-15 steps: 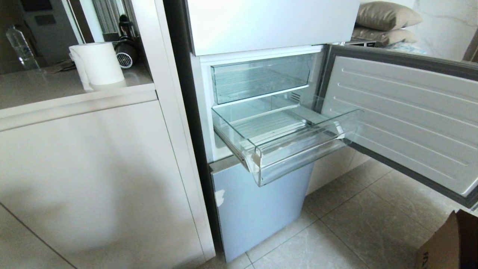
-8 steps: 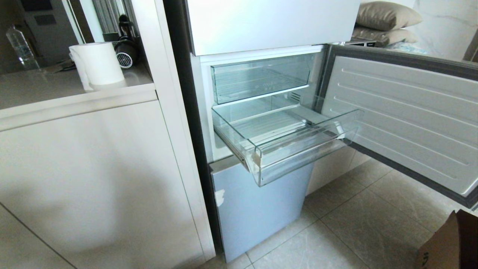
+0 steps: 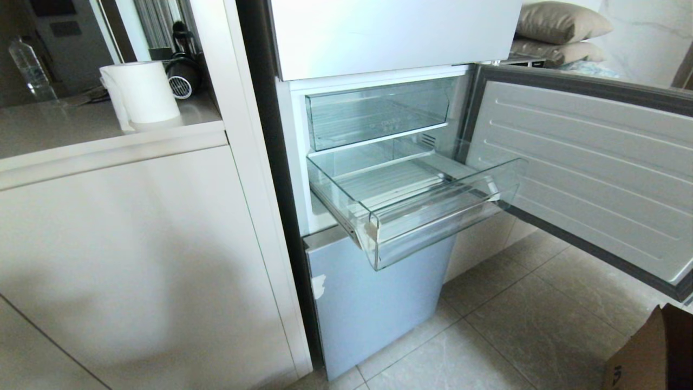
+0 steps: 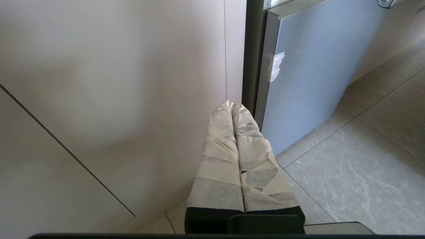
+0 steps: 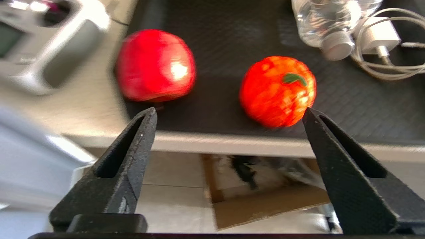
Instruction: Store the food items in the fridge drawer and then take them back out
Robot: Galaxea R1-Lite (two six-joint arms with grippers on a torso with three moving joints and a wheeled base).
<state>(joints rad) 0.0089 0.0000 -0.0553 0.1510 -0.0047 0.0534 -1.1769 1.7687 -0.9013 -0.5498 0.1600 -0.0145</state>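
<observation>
Kitchen corner, grey tiled floor (image 3: 514, 330), pale cabinet front (image 3: 135, 260) beside an open fridge. Fridge door (image 3: 584, 173) swung wide; pale blue lower panel (image 3: 368, 303) closed. Fridge drawer (image 3: 433, 216), clear plastic with ribbed floor, pulled out and holding nothing; clear bin (image 3: 373, 111) above it pushed in. Paper towel roll (image 3: 142, 92) on the counter.

Neither arm in the head view. Right gripper (image 5: 229, 114): black fingers spread wide, nothing between them, poised just short of a dark mat (image 5: 232, 33) at a ledge edge. Two food items on the mat: red one (image 5: 154, 64) beyond the one finger, orange-red one with green stem mark (image 5: 277, 91) just beside the other fingertip. Water bottle (image 5: 327, 23) and white charger (image 5: 378, 36) farther back.

Left gripper (image 4: 232, 106): tape-wrapped fingers pressed together, low by the cabinet and blue panel.
</observation>
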